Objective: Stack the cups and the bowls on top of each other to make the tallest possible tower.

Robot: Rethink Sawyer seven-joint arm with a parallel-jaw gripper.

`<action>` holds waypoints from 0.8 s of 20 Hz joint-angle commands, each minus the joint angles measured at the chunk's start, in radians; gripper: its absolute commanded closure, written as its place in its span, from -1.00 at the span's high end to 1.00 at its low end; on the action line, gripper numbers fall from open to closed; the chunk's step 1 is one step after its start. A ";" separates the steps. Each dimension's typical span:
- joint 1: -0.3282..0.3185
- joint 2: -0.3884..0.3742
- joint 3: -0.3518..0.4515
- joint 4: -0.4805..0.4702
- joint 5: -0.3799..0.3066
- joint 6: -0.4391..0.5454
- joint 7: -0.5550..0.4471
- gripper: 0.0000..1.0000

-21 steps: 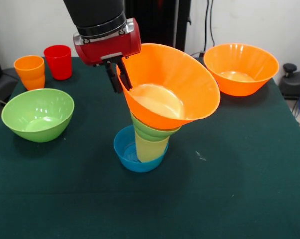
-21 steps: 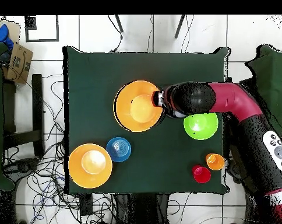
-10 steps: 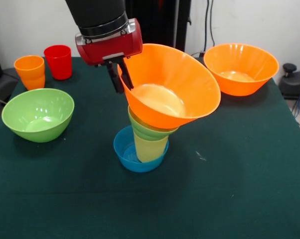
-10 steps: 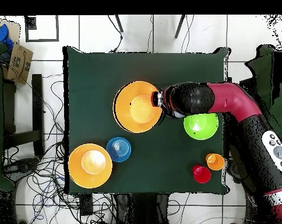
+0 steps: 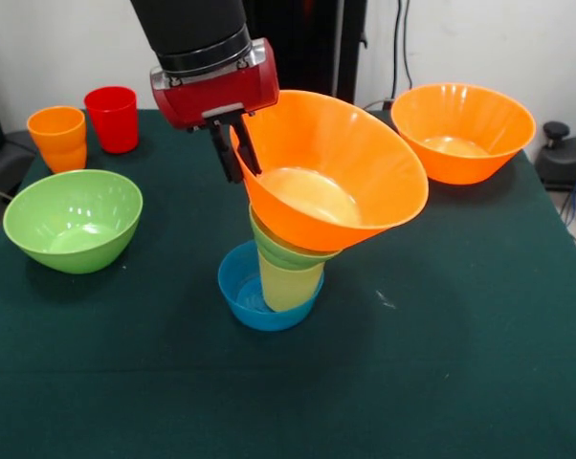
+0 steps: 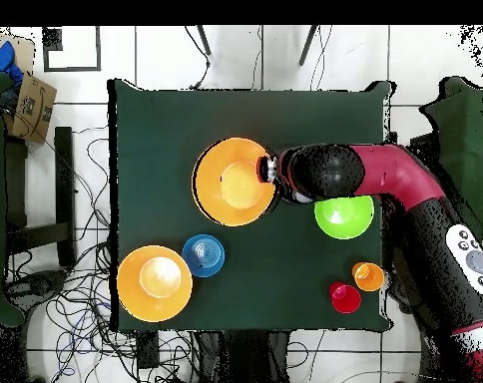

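Observation:
The tower stands mid-table: a small blue bowl (image 5: 253, 294) holds the pale yellow cup (image 5: 288, 284), then a small green bowl (image 5: 286, 251), then a large orange bowl (image 5: 338, 182) tipped steeply toward the right. My gripper (image 5: 236, 149) is shut on that orange bowl's left rim, one finger inside and one outside. From above, the gripper (image 6: 271, 173) sits at the right edge of the same orange bowl (image 6: 234, 183), which hides the pile beneath. The orange cup (image 5: 57, 139) and red cup (image 5: 111, 118) stand at the far left.
A large green bowl (image 5: 73, 220) sits at the left and a second large orange bowl (image 5: 463, 131) at the far right. The overhead view shows another small blue bowl (image 6: 203, 255) beside that orange bowl (image 6: 154, 283). The green table (image 5: 460, 344) lies under everything.
The gripper and the tipped orange bowl have shifted slightly to the right in the front view. The bowls and cups around them have not moved.

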 commanded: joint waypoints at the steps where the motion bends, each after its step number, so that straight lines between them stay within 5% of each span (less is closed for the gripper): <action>1: 0.007 0.027 0.014 0.041 -0.074 -0.072 -0.199 -1.00; 16: 0.018 0.065 0.011 -0.008 -0.034 -0.022 -0.206 -1.00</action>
